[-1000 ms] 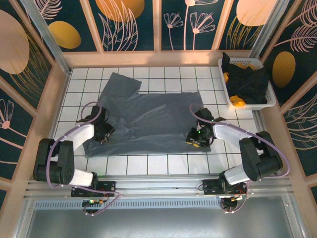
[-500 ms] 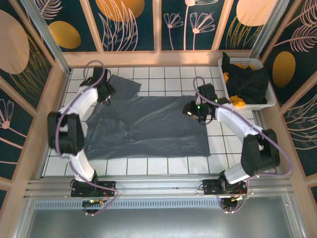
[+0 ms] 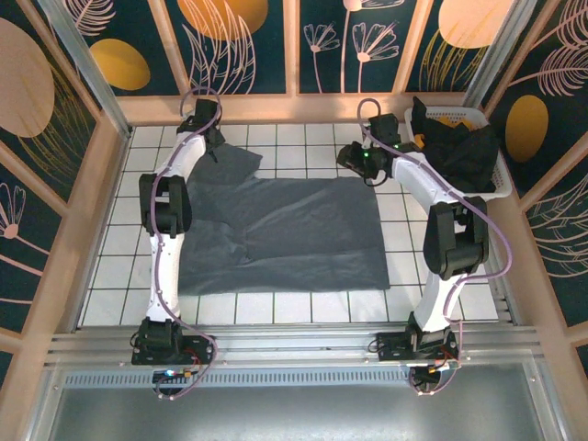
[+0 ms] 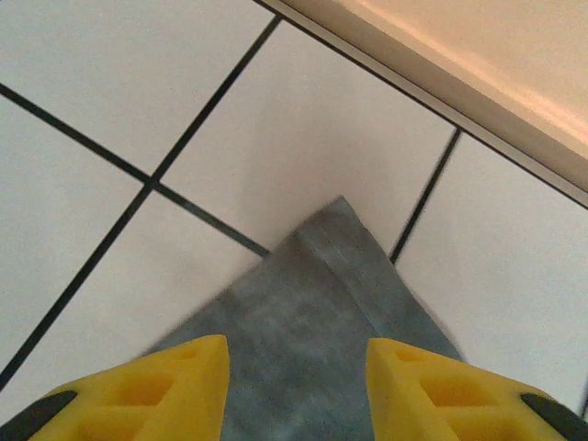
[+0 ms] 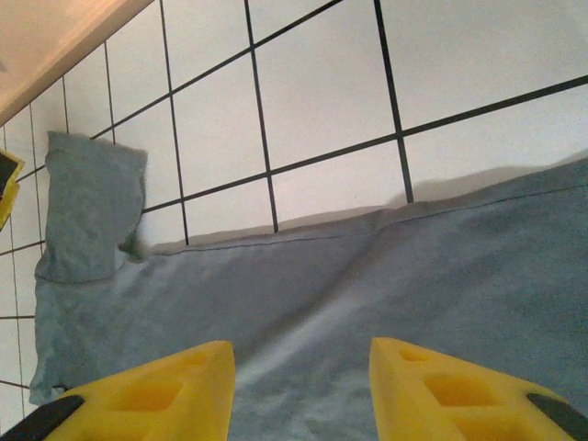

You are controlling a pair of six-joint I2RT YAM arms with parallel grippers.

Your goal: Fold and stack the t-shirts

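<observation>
A large grey-blue t-shirt (image 3: 285,230) lies spread flat across the middle of a white tiled table (image 3: 303,138), one sleeve reaching toward the upper left of the overhead view. At the upper right stands a white basket (image 3: 499,184) holding a black shirt (image 3: 464,152) and an orange-yellow shirt (image 3: 441,188), both crumpled and not yet folded.

Both arms are stretched out to the far edge of the spread shirt. The left gripper (image 3: 208,129) sits over the far corner of the sleeve. In its wrist view (image 4: 294,386) the yellow jaws stand wide apart, with the cloth corner lying flat between them and nothing pinched. The right gripper (image 3: 356,163) hovers over the shirt's upper right corner. Its wrist view (image 5: 299,386) shows the jaws equally parted above the shirt's far edge, gripping nothing.

This looks like the start of the first fold (the stack has not begun). The next move likely calls for both grippers to lower, close on the far edge together, and draw it evenly toward the near side without bunching the cloth.
</observation>
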